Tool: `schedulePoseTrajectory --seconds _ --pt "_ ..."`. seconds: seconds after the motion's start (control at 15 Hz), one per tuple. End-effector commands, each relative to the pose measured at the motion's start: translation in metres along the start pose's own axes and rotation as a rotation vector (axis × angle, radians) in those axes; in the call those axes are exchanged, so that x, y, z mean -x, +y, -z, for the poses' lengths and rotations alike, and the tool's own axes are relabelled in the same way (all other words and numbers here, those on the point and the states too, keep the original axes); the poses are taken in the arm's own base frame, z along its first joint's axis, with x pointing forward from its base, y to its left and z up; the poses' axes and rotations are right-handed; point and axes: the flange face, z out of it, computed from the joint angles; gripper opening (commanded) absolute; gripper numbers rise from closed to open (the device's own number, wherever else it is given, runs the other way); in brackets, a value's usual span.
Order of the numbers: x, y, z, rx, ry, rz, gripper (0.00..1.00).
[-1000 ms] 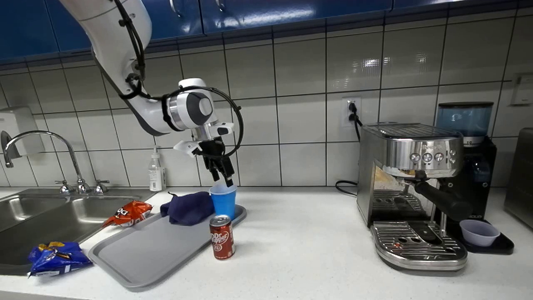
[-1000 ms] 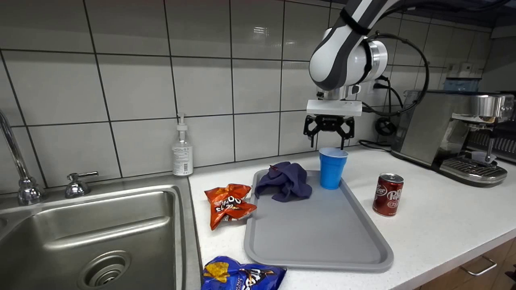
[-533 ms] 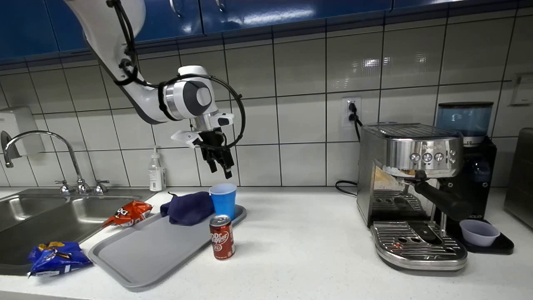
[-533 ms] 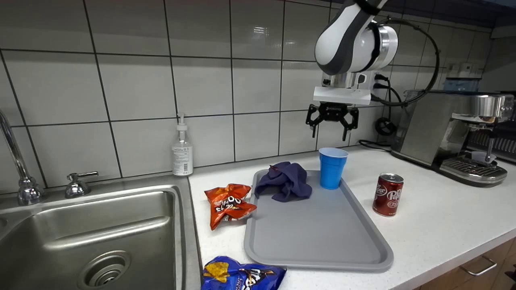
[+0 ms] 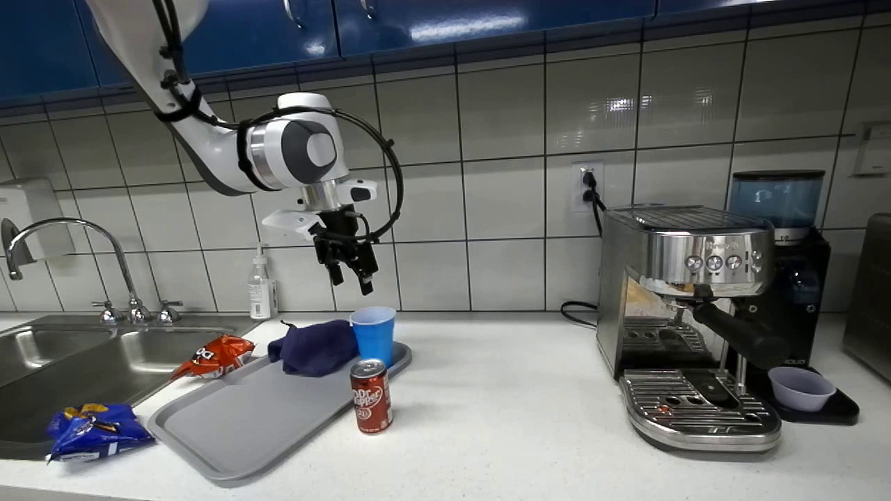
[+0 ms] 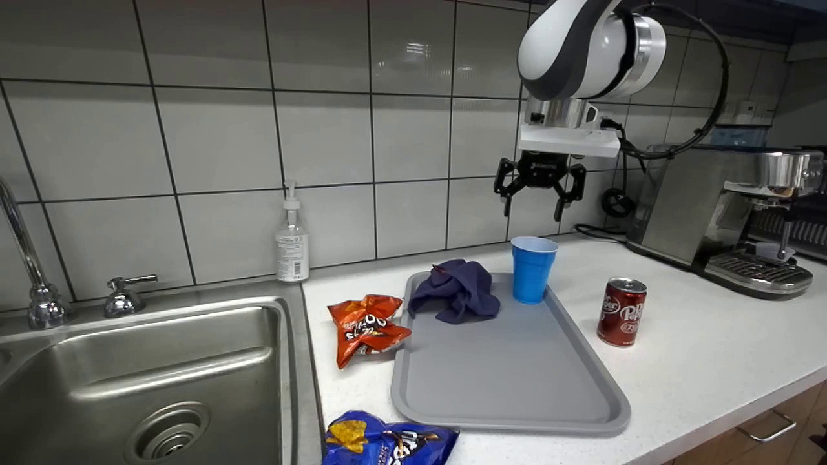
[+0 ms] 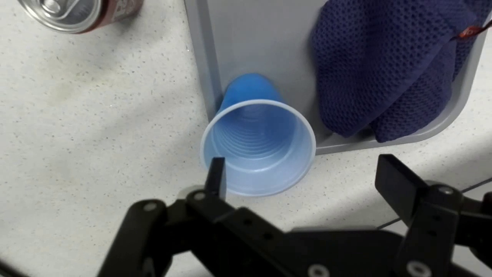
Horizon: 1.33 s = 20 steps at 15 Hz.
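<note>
My black gripper, in both exterior views [image 5: 352,285] [image 6: 533,216], is open and empty above the blue cup. In the wrist view its spread fingers [image 7: 301,158] show nothing between them, and one finger overlaps the cup's rim from this angle. The blue cup [image 5: 374,339] [image 6: 532,274] [image 7: 261,150] stands upright near the corner of the grey tray [image 5: 250,421] [image 6: 510,381] [image 7: 265,38]; I see no contents in it. A crumpled dark purple cloth [image 5: 317,348] [image 6: 457,292] [image 7: 380,65] lies beside it on the tray. A red Dr Pepper can [image 5: 370,398] [image 6: 622,314] stands on the counter beside the tray.
A red chip bag [image 5: 217,356] and a blue chip bag [image 5: 97,433] lie between tray and sink [image 6: 289,361]. A soap bottle [image 6: 293,242] stands at the tiled wall. An espresso machine [image 5: 686,250] and a small pale bowl [image 5: 802,390] are farther along the counter.
My gripper has risen from just over the cup to a clear height above it, and the arm has shifted somewhat. The cup, cloth, can and bags have stayed in place.
</note>
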Motion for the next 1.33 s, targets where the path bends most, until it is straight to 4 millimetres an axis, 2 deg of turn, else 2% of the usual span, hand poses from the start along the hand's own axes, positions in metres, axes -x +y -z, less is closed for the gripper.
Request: schedulePoseTrajectory --seconds 0.0,0.67,0.73,0.8,1.27 --pt "0.030 0.005 0.017 -0.034 0.016 0.070 1.00" --pt "0.097 0.000 0.034 -0.076 0.043 0.207 1.00" --pt "0.100 -0.001 0.034 -0.079 0.039 0.208 1.00" --pt "0.088 -0.005 0.024 -0.059 0.025 0.188 1.00" --pt "0.097 -0.005 0.027 -0.065 0.024 0.196 1.00"
